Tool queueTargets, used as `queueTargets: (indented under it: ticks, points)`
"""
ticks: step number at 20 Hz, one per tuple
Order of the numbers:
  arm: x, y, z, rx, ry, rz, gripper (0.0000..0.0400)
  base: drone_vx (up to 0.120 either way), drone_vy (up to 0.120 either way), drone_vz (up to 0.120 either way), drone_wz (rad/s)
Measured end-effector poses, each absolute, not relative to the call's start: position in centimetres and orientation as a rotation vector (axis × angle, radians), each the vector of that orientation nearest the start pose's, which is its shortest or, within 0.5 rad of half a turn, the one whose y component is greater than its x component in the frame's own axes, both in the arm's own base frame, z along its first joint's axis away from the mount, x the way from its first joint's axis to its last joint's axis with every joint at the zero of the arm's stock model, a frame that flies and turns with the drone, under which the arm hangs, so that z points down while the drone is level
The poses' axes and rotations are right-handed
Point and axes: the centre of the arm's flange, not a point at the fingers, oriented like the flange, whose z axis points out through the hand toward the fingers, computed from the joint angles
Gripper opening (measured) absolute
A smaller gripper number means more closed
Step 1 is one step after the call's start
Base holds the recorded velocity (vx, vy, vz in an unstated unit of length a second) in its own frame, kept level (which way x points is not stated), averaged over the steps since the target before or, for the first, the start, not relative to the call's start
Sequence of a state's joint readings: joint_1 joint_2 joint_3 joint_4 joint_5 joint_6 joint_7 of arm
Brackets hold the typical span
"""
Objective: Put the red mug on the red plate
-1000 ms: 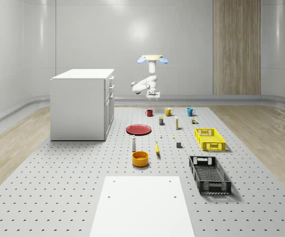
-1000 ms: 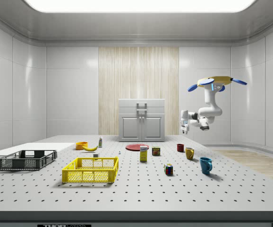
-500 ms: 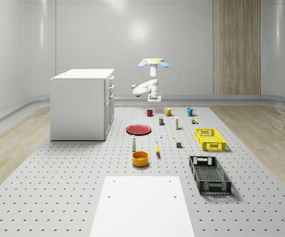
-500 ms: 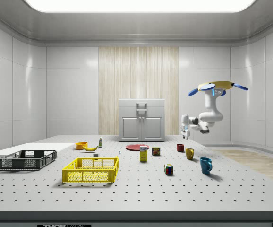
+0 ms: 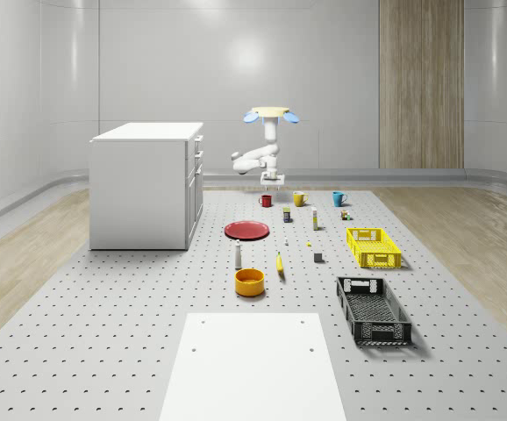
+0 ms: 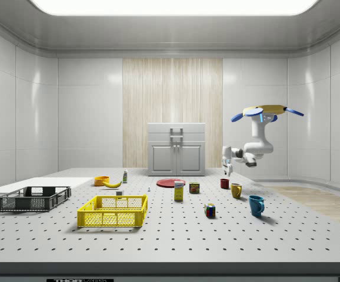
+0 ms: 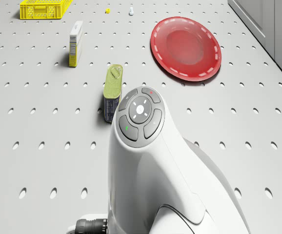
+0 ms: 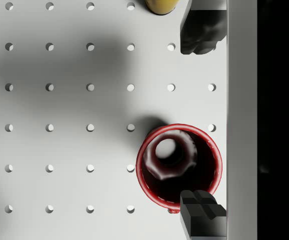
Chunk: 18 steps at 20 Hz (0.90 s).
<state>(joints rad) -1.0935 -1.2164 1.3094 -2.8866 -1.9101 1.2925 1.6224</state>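
- Red plate (image 5: 247,230): it lies flat on the counter (image 5: 104,333), just right of the white cabinet (image 5: 148,184) in the whole-scene view. Nothing rests on it, so the placing step is not yet done.
- Red mug (image 5: 266,200): it stands upright on the counter, beyond the plate, a little toward the whole-scene view's right and apart from the plate. It has not been lifted, so the grasp, the lift and the carry are all left to do.
- Fingers (image 8: 202,220): they are spread wide and hold nothing. In the wrist view the mug lies between them, nearer one finger than the other and a little off the line between them. In the side view they hang just above the mug's rim, without visible contact.
- Drone (image 5: 271,114): it hovers above the far end of the counter, with the arm bent down toward the mug.
- Yellow mug (image 5: 299,199): it stands near the red mug on the whole-scene view's right and is not part of the task.
- Judgement: the task is in the approach stage. Centring, descent and closing on the mug come next.
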Motion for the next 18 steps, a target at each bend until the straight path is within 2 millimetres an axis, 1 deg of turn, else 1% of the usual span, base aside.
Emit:
queueTargets:
  ticks: [5,9,11,13,18]
  points:
    - [30.7,0.0,49.1,0.001,-0.002,0.785,0.04,0.0,0.0,-0.12,0.0]
    - [30.7,0.0,49.1,0.001,-0.002,0.785,0.04,0.11,0.0,-0.12,0.0]
    - [30.7,0.0,49.1,0.001,-0.002,0.785,0.04,0.0,-0.08,0.0,0.0]
    - [30.7,0.0,49.1,0.001,-0.002,0.785,0.04,0.0,0.0,0.0,0.0]
    - [30.7,0.0,50.1,0.001,-0.002,0.785,0.04,0.0,0.0,0.0,0.0]
